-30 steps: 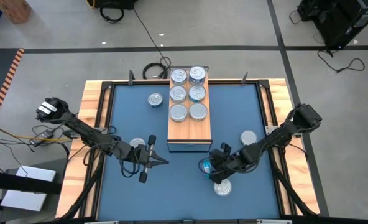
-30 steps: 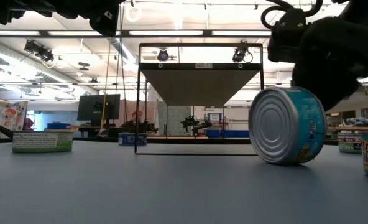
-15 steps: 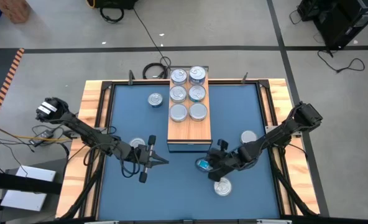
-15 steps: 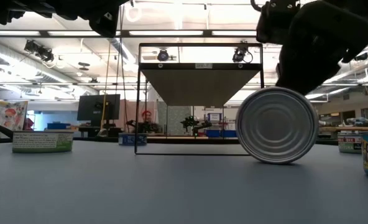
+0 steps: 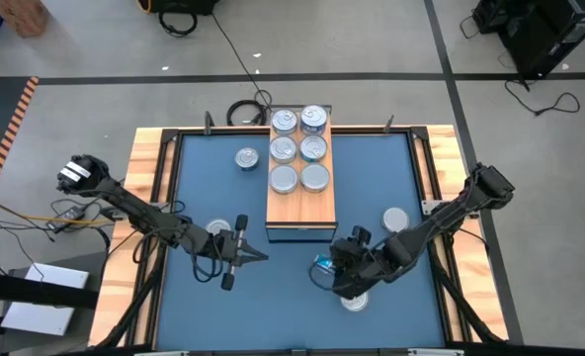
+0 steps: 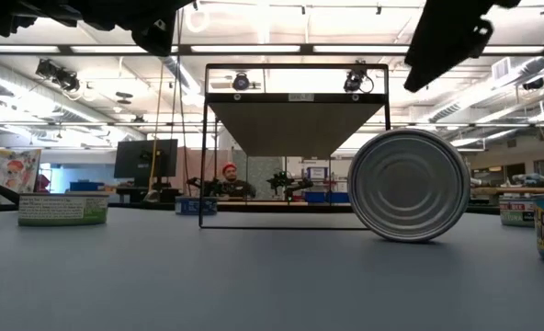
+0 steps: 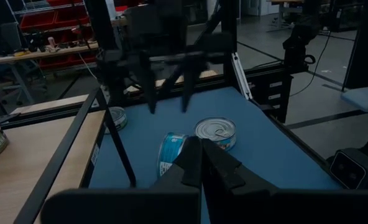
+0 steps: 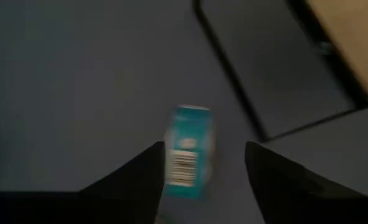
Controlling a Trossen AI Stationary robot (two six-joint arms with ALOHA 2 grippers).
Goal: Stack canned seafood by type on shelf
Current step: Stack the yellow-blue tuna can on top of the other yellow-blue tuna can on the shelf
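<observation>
Tin on edge near the shelf, right gripper above it

Right arm reaches from the table's right side toward the shelf's near end, bent low over the mat. Its gripper hangs over a teal tin with the fingers spread and nothing between them; the wrist view shows the tin free in the gap, blurred. That tin stands on its edge on the mat just off the shelf's near end, its silver end facing the low camera, where only a dark piece of the arm cuts in above it.

Left arm stretches from the table's left side, its gripper held high above the mat, left of the shelf's near end, fingers pressed together and empty.

Six tins sit in two rows on the shelf's far half. Another tin lies flat left of the shelf. One tin lies right of the shelf's near end, one is partly hidden under the right gripper, and one is half covered by the left arm.
</observation>
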